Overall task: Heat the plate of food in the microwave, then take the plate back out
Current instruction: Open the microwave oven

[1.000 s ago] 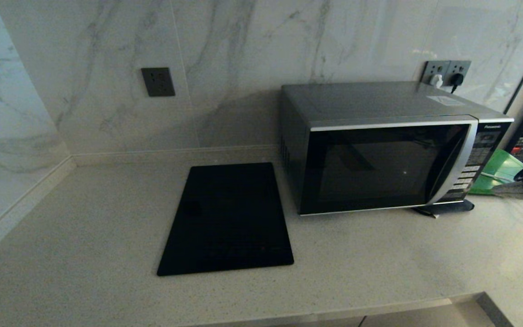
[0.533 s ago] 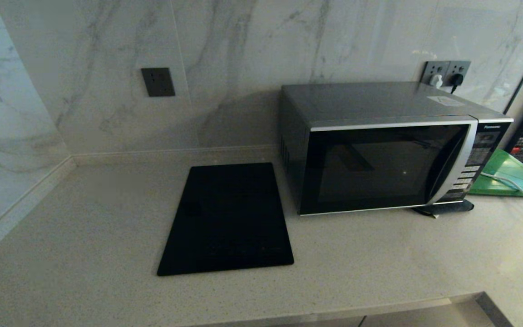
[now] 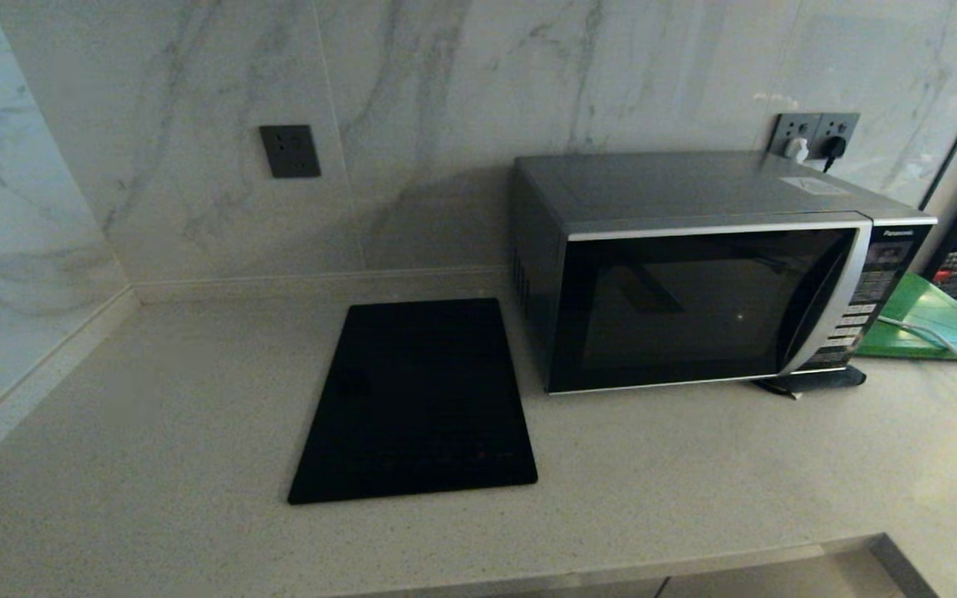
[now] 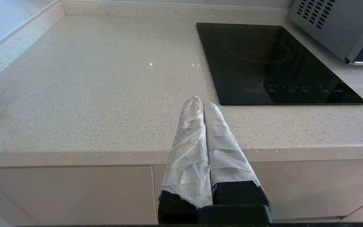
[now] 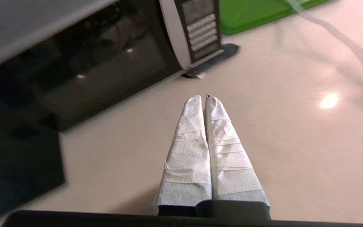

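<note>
change: a second ago the right arm showed at the right edge of the head view, dark and close to the green board; half a second ago it was gone from that view, and it is absent now too.
right gripper (image 5: 205,97): seen only from its own wrist camera, hanging above bare counter (image 5: 295,151) in front of the microwave's button panel (image 5: 202,28); its wrapped fingers lie pressed together with nothing between them.
left gripper (image 4: 202,102): parked at the near edge of the counter, short of the black cooktop (image 4: 269,63); fingers together, empty.
meaning for the task: the arm looks to be pulling away from the microwave's panel side. the door is closed and no hand is on the handle, so this reads as the heating phase or a pause around it, not loading or unloading.
plate of food: not visible anywhere; the glass is too dark to tell whether it sits inside.
microwave (image 3: 694,274): on the counter against the marble wall, just right of the cooktop, with the green board (image 3: 935,324) just beyond its right side.
facing: the door front looks toward the robot, turned slightly to its left; the curved handle (image 3: 831,307) and panel are at its right end.
long axis: runs left to right along the wall.
cable: a pale cord (image 3: 927,336) trails across the green board.
</note>
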Controlling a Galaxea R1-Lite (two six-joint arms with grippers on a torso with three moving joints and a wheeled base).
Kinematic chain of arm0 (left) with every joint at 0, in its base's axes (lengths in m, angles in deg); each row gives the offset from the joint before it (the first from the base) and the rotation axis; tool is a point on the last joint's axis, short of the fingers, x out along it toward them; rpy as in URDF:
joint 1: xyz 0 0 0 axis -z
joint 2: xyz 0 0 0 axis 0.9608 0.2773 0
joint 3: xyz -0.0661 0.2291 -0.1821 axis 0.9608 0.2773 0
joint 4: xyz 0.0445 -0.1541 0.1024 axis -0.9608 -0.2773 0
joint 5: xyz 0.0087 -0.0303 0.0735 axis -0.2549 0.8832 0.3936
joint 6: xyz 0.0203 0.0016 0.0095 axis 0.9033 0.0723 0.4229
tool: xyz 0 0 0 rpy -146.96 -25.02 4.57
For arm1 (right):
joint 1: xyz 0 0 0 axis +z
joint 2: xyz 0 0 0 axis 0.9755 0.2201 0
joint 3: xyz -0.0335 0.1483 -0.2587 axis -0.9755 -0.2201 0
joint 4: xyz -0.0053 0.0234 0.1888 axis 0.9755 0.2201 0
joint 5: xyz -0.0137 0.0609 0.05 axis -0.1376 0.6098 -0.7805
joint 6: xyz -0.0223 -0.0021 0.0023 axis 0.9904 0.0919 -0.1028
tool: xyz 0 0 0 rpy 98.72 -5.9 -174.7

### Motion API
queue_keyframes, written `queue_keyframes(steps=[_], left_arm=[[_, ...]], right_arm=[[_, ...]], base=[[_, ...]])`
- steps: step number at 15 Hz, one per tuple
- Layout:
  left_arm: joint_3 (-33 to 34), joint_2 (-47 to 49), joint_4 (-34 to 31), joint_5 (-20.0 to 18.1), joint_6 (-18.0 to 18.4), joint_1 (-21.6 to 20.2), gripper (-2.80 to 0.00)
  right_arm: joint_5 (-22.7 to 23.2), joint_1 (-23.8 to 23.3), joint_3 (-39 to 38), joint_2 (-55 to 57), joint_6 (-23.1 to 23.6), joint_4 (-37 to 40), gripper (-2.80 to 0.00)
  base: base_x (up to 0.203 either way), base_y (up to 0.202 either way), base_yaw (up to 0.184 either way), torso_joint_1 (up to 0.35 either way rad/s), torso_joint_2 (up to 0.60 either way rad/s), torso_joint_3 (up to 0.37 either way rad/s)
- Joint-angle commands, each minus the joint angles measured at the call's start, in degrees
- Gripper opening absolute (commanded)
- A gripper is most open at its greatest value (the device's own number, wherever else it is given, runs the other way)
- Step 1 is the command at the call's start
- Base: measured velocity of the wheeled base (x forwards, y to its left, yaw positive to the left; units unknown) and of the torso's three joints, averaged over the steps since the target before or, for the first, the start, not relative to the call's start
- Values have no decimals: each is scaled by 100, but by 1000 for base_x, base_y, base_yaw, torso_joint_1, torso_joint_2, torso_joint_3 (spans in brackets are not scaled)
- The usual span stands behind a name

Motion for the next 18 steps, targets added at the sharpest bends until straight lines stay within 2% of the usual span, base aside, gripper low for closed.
queue_keyframes(steps=[1, 4, 8, 11, 15, 18], left_arm=[[0, 9, 2, 5, -3, -1, -280], [0, 9, 2, 5, -3, -1, -280], [0, 9, 2, 5, -3, -1, -280], [0, 9, 2, 5, -3, -1, -280], [0, 9, 2, 5, 5, -1, -280], [0, 9, 2, 5, -3, -1, -280]], right_arm=[[-185, 322, -721, -1271, 265, 56, -280], [-288, 658, -1685, -2321, 536, 90, -280], [-429, 1206, -2087, -3212, 670, 606, -280], [-440, 1274, -2351, -3955, 935, 924, -280], [-333, 1366, -3137, -5062, 1439, 959, -280], [-301, 1374, -3584, -5246, 1384, 942, -280]], base=[[0, 0, 0, 0, 0, 0], [0, 0, 0, 0, 0, 0], [0, 0, 0, 0, 0, 0], [0, 0, 0, 0, 0, 0], [0, 0, 0, 0, 0, 0], [0, 0, 0, 0, 0, 0]])
